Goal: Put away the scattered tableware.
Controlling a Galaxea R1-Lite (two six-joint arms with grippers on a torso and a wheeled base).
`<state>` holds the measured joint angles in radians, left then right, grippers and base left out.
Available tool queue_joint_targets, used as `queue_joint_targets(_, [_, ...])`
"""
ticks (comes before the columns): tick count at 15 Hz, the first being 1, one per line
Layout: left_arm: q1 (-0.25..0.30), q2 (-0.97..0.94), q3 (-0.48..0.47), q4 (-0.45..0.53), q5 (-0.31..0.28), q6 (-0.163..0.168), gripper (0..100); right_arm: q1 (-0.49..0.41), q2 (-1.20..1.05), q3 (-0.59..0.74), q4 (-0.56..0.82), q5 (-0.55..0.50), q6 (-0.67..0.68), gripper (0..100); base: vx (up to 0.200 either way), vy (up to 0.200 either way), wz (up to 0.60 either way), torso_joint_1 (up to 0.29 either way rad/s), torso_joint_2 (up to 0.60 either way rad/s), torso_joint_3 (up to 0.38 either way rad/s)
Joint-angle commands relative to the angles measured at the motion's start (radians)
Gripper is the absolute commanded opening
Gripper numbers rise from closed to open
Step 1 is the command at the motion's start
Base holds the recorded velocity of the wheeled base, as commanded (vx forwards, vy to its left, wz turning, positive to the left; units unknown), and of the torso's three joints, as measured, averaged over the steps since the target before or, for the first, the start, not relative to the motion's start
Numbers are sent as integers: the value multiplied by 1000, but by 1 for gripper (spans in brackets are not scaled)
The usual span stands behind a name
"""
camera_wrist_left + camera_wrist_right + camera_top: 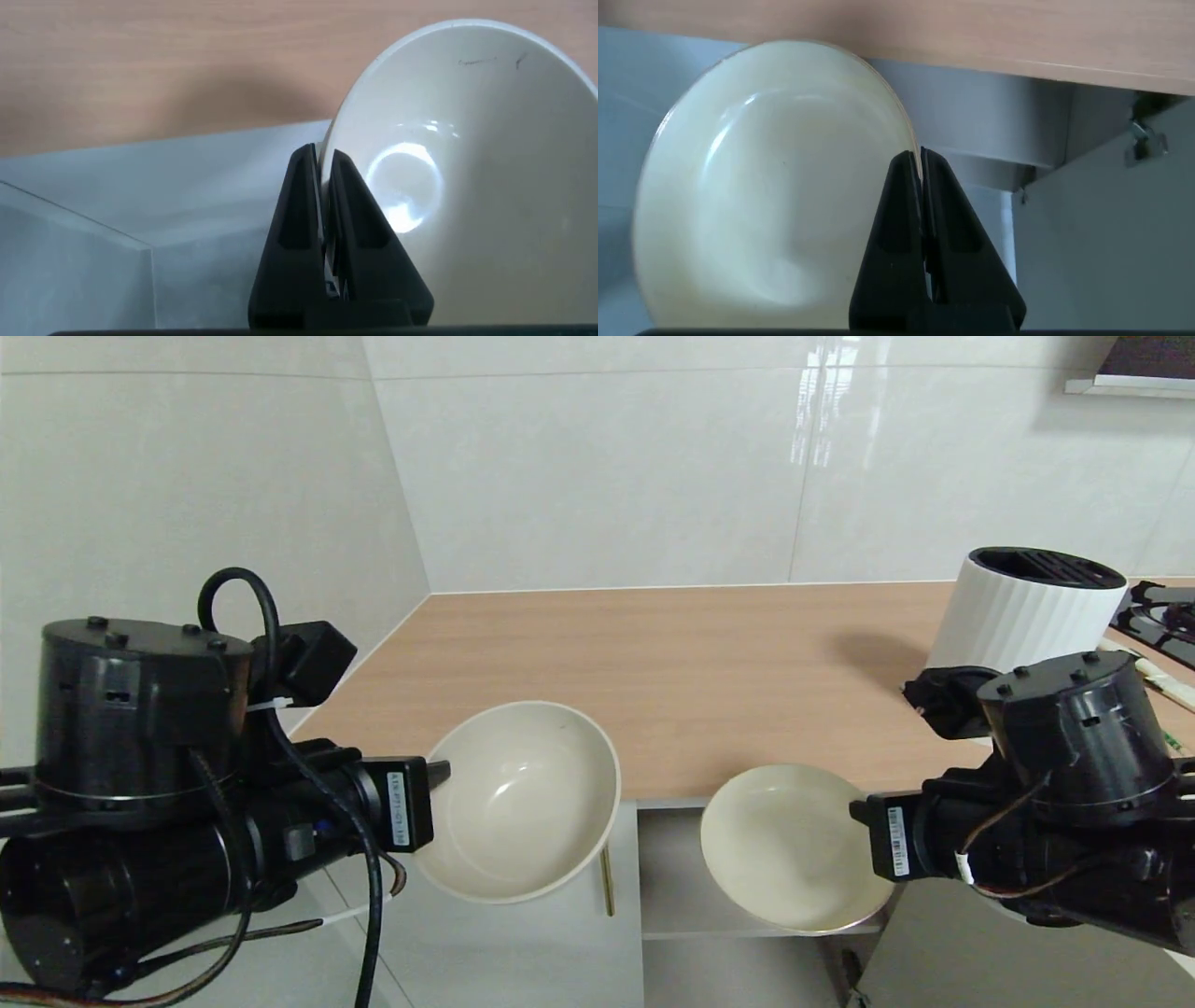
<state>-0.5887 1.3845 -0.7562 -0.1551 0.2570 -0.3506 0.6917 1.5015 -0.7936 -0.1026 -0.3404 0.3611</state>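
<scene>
Head view: white ribbed cylindrical holder (1027, 611) on wooden table (700, 663), both arms pointing inward before its front edge. Wrist views: left pincer (324, 159) pinches cream ceramic bowl (467, 187) by its rim; right pincer (922, 163), cream round plate (775, 187).

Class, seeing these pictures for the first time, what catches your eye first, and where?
At the front edge of the counter, the left tool grips a deep cream bowl by its rim and the right tool a shallower dish, both in mid-air. Behind, a white ribbed holder stands on the counter's right.
</scene>
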Motion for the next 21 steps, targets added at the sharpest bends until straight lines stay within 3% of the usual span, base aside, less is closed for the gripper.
queue_joint_targets(1, [-16,-5,14,2,1,-1,0,5,-38,27,0,1,2,0,0,0,0,0,0,0])
queue_joint_targets(11, [-29,36,24,0,1,-2,0,5,3,44,-14,0,6,0,-180,0,0,2,0,1])
queue_joint_targets(21, [-28,45,23,0,1,-5,0,5,125,44,-69,-34,30,0,0,0,0,-14,37,21])
